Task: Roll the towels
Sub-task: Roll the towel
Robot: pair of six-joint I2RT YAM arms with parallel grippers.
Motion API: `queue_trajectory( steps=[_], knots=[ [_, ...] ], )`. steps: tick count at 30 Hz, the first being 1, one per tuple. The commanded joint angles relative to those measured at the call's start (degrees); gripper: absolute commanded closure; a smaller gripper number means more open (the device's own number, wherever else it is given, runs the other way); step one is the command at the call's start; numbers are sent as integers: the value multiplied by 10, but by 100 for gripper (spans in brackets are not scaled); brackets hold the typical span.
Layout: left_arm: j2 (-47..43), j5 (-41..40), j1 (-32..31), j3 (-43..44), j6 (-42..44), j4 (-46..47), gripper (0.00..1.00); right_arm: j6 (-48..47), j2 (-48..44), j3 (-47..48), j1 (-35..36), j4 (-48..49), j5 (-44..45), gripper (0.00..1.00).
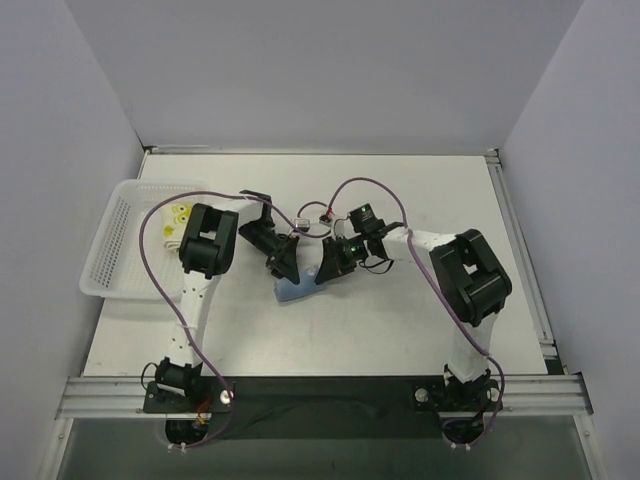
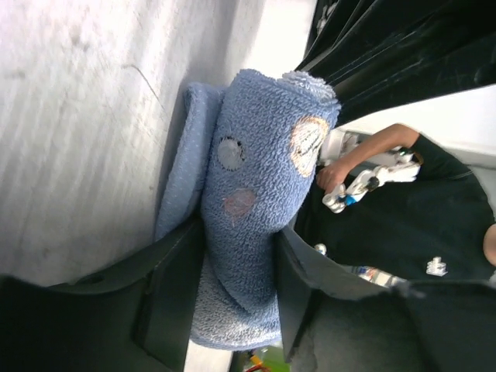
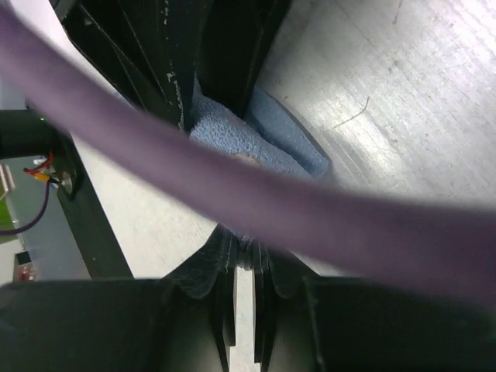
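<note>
Top external view: it's a plain white table [image 1: 400,330] boxed in by pale walls [image 1: 330,70] on the left, right and far sides, with a metal rail [image 1: 330,390] along the near edge where both arms are bolted. A white mesh basket [image 1: 100,285] sits at the left edge of the table, and the cream towel [image 1: 178,222] with yellow prints lies in it, partly hidden behind the left arm. The blue towel [image 1: 297,290] is mid-table, and from above you only get a sliver of it under the two grippers. In the left wrist view it's a fat roll with a loose flap lying flat beside it, and the left gripper [image 2: 240,232] has a finger pressed on each side of that roll. The right gripper [image 3: 236,248] has its fingers drawn nearly together, just a thin slit between them, tips right at the towel's edge. A purple cable [image 3: 310,201] runs straight across that view, so I can't tell if they're pinching any cloth.
</note>
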Motion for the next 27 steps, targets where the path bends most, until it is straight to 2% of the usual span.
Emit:
queue_trajectory(
  steps=[1,5,9,13,19,22,27],
  knots=[
    [-20,-63,18,-31,-6,96,47,30,-1,24,-4,-11,-52,100],
    [-102,-87,32,-73,-41,167,38,32,8,43,-12,-76,-66,100],
    [-250,-165,45,-137,-90,274,34,20,36,82,-13,-165,-74,100],
    [-377,-236,45,-218,-106,382,33,26,50,102,-18,-199,-79,100],
    [-543,-309,30,-367,-92,477,28,55,77,122,-31,-215,-110,100],
    [-601,-345,-18,-412,-69,522,25,67,92,132,-35,-216,-123,100],
    [-641,-449,-161,-486,-25,593,22,84,115,152,-39,-218,-146,100]
  ],
)
